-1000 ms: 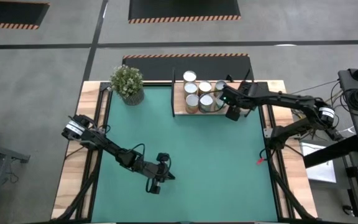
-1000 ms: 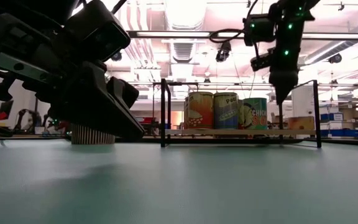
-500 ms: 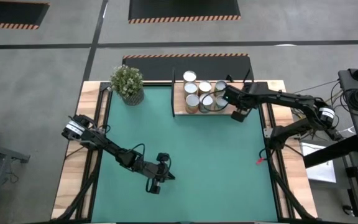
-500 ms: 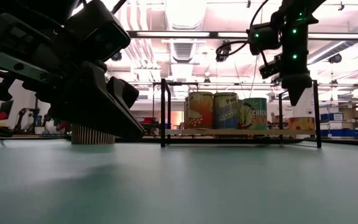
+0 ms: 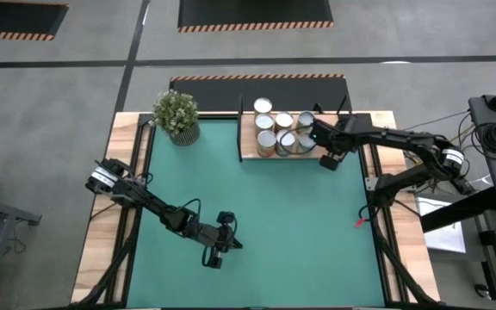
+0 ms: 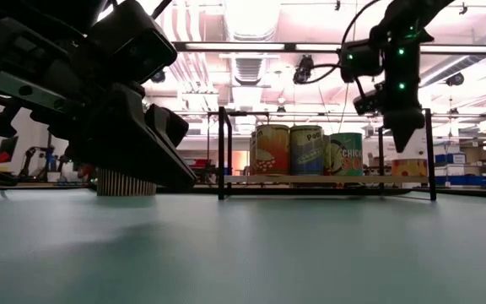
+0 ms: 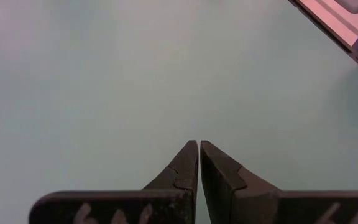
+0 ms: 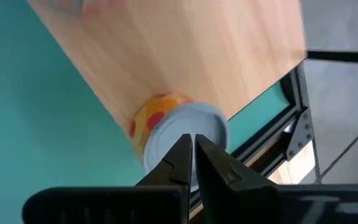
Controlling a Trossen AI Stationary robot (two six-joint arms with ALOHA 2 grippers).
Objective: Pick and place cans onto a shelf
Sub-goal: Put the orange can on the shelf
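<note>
Since a second ago, the right gripper (image 5: 326, 161) has drawn back from the cluster of small silvery-topped tin cans (image 5: 279, 131) and snapped its fingers together, holding nothing. It hovers above the right end of the light-wood shelf with thin black frame edges (image 5: 250, 148), where the cans stand. Over the green mat (image 5: 257, 215), the left gripper (image 5: 212, 257) waits, pinched empty.

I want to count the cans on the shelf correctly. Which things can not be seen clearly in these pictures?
- Low view: the front cans hide the back row.
- High view: the right gripper covers the shelf at its end, perhaps a can too.
- Right wrist view: the shut fingers cover part of one can.
- Left wrist view: only mat and a corner of the shelf past the left gripper.
</note>
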